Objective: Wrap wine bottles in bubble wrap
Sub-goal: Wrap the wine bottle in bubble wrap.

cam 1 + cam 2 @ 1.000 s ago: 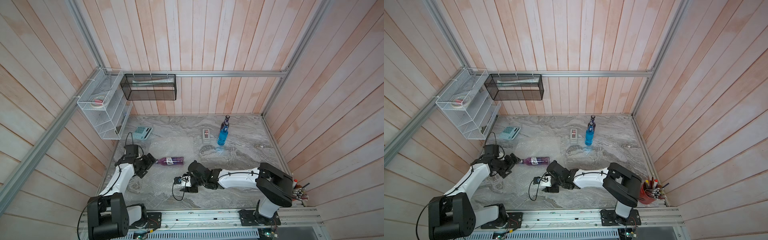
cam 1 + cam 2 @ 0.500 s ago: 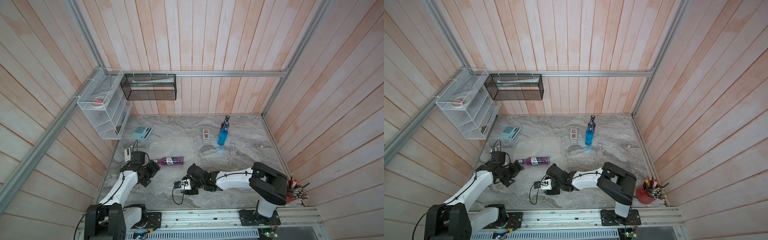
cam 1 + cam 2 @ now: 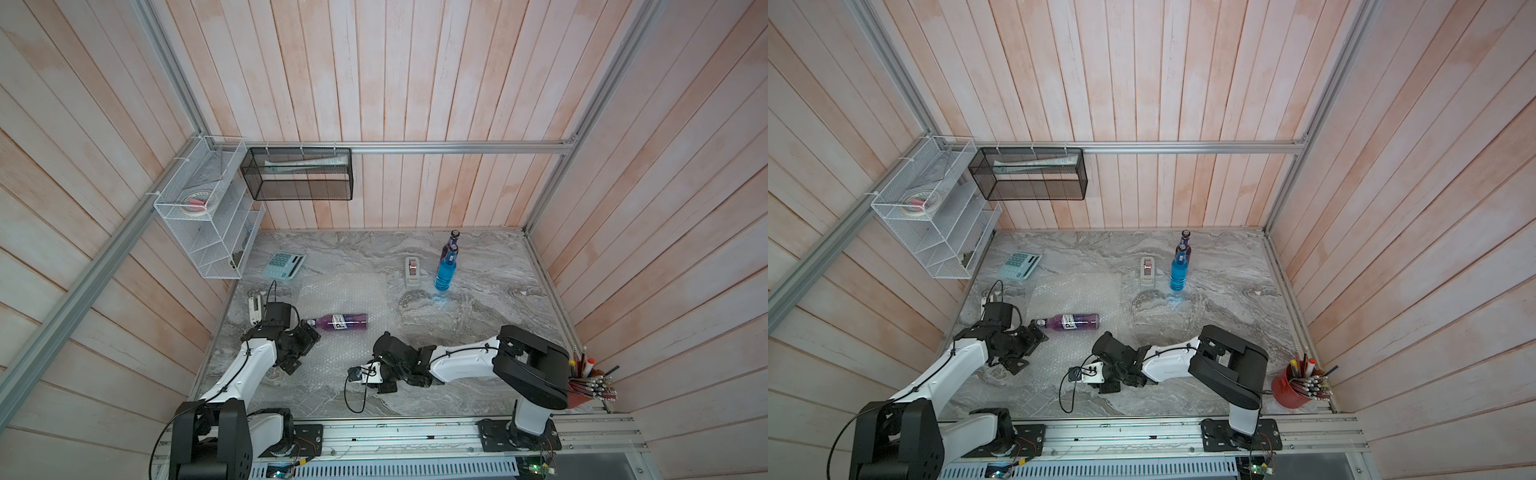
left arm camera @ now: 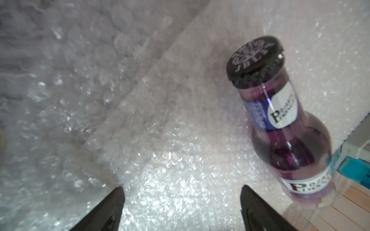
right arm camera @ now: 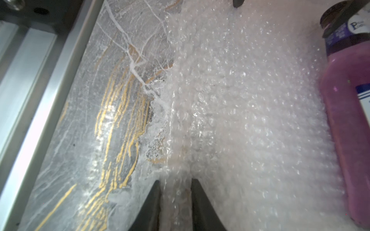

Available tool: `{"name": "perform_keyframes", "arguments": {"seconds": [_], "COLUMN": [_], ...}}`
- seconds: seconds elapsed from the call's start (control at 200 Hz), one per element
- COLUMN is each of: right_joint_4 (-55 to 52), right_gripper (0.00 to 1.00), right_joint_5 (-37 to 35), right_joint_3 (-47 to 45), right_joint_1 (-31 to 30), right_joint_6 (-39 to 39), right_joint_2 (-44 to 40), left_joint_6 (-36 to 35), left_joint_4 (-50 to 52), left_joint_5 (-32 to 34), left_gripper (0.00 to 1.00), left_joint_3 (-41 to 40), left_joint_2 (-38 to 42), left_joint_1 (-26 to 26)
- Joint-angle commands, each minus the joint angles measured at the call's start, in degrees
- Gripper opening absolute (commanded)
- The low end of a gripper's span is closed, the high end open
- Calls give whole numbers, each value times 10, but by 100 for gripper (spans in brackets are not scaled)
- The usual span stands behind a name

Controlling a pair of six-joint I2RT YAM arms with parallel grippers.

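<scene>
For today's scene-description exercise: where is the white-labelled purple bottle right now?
In a top view the white-labelled purple bottle lies on its side on the bubble wrap, left of the table's centre, its cap pointing toward the open left gripper.

rear purple bottle [image 3: 454,235]: mostly hidden behind blue bottle [image 3: 445,274] | labelled bottle [image 5: 348,130]: cut off by right wrist view edge
</scene>
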State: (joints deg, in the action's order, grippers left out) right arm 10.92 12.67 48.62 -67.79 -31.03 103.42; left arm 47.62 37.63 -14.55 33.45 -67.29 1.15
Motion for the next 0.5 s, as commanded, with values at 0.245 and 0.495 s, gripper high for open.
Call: {"name": "perform_keyframes", "arguments": {"seconds": [0.245, 0.495], "right_joint_4": [-36, -66], "right_gripper": [0, 0], "right_joint_5": [-2, -9], "right_joint_3": [42, 119], "right_joint_1": [28, 77], "right_joint_6": [57, 58], "right_joint_2": [-71, -65], "left_joint_6": [-25, -45], "left_joint_4": [49, 110], "left_joint_5": [29, 46], "left_gripper": [93, 93], "left_joint_3": [49, 120], "left_joint_2": [33, 59], "left_joint_1": [-2, -2]}}
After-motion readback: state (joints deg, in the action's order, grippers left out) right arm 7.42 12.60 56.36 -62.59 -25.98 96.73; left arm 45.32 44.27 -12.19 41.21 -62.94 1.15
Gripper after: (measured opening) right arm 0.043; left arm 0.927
